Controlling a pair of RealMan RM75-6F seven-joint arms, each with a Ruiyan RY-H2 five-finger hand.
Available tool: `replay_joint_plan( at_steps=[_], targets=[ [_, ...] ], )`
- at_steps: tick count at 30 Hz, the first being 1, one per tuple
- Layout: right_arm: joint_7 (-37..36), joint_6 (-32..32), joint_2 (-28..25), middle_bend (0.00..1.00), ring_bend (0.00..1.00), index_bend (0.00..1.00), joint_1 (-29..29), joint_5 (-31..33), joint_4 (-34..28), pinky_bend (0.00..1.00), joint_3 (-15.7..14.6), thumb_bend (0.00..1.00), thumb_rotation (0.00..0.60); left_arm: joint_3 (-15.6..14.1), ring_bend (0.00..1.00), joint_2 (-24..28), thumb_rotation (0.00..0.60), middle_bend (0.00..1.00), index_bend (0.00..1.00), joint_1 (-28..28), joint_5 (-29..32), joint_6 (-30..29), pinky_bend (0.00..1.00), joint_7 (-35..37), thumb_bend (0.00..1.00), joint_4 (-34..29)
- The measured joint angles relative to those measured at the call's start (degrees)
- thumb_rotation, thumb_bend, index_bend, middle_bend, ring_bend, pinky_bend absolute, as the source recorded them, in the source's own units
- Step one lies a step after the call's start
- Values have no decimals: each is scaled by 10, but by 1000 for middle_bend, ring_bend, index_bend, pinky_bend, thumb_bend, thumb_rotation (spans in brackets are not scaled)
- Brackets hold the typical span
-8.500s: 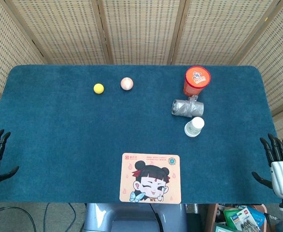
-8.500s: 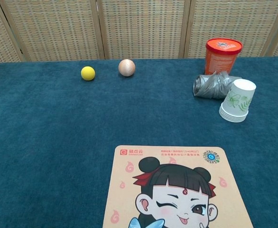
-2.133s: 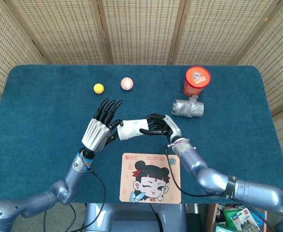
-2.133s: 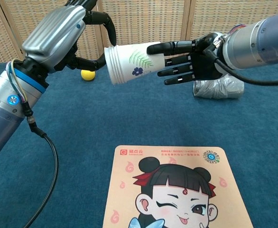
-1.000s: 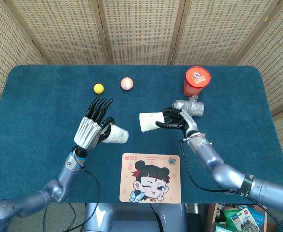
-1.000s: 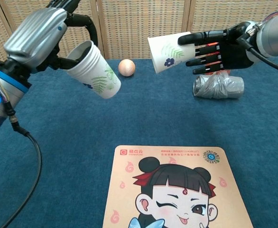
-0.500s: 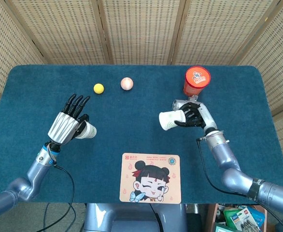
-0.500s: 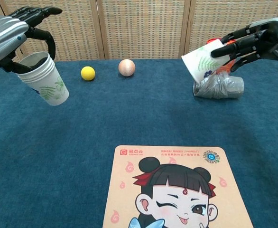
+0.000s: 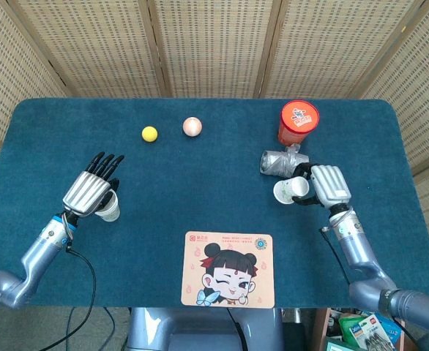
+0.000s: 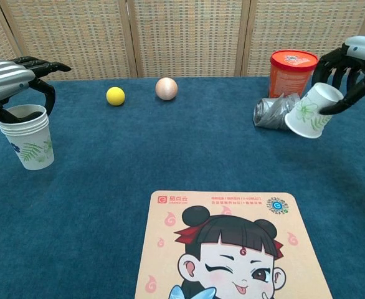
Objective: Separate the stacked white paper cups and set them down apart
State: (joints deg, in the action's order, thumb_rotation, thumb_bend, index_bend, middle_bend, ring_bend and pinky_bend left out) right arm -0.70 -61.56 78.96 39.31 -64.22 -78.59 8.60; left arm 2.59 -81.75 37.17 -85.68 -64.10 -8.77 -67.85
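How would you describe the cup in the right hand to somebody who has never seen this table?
Find the orange canister at the table's far right. In front of it, beside crumpled grey foil, the right hand holds a single white paper cup with a leaf print, tilted mouth-down.

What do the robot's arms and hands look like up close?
Each hand has a ribbed silver back plate and slim black fingers: the left hand and the right hand match. The forearms are smooth blue-grey metal tubes with a small ring of blue at the wrist. A thin black cable runs from the left wrist and loops down off the table edge; another trails along the right forearm.
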Motion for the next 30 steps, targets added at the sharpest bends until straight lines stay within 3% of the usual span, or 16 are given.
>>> replay_joint_plan(
  at_steps=[2,4,6,10,18,23,30],
  targets=[
    [11,-7,6,382,386,362,-6,-26,19,481,-15,338,600,-2,0,-7,600,0,444,-2,-2,-2,0,-1,518,9],
    [18,-8,7,86,201,70,-9,-44,26,331,-26,106,600,-4,0,-12,600,0,84,-4,-5,-4,0,3,502,17],
    [31,-1,1,3,122,3,-12,-55,25,264,-36,37,600,-5,0,-13,600,0,0,-6,-7,-6,0,10,455,19],
    [69,-9,-17,0,85,0,-20,-60,1,224,-38,2,600,-7,0,-5,600,0,0,-18,-6,-16,0,42,409,2],
    [99,-106,-92,0,50,0,-68,-101,-104,147,-38,0,600,-5,0,37,600,0,0,-54,-1,-64,0,77,405,-50],
    [93,-192,-128,0,1,0,-130,-155,-127,13,-60,0,600,-1,0,85,600,0,0,-112,16,-141,0,88,402,-112],
    [89,-305,-132,0,0,0,-231,-211,-116,0,-97,0,600,-11,0,135,600,0,0,-225,40,-254,0,89,359,-194]
  ],
)
